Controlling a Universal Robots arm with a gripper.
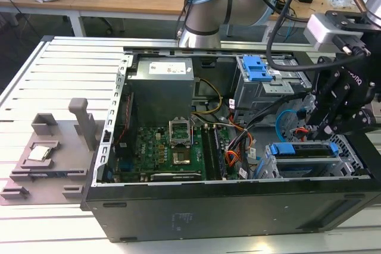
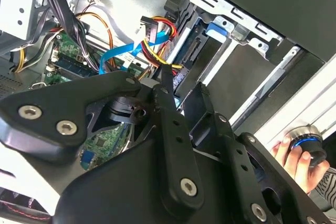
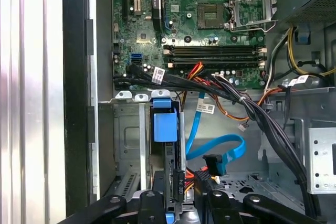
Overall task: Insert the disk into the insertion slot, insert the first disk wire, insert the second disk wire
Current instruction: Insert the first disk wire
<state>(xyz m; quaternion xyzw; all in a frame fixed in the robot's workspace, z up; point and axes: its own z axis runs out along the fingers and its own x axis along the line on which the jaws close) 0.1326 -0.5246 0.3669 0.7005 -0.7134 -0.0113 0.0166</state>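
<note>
I see the disk (image 1: 306, 150) framed in bright blue, at three o'clock from the green motherboard (image 1: 161, 153). The insertion slot (image 1: 352, 157) is light grey, with a pattern of small holes. The cable (image 3: 220, 148) is blue.

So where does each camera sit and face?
Exterior view: off the arm, looking down into the open case; arm and gripper at the exterior view's right.
First wrist view: on the arm, facing the motherboard past the gripper.
Second wrist view: on the arm, gripper foreground, drive cage beyond.
Both wrist views share the blue cable.
</note>
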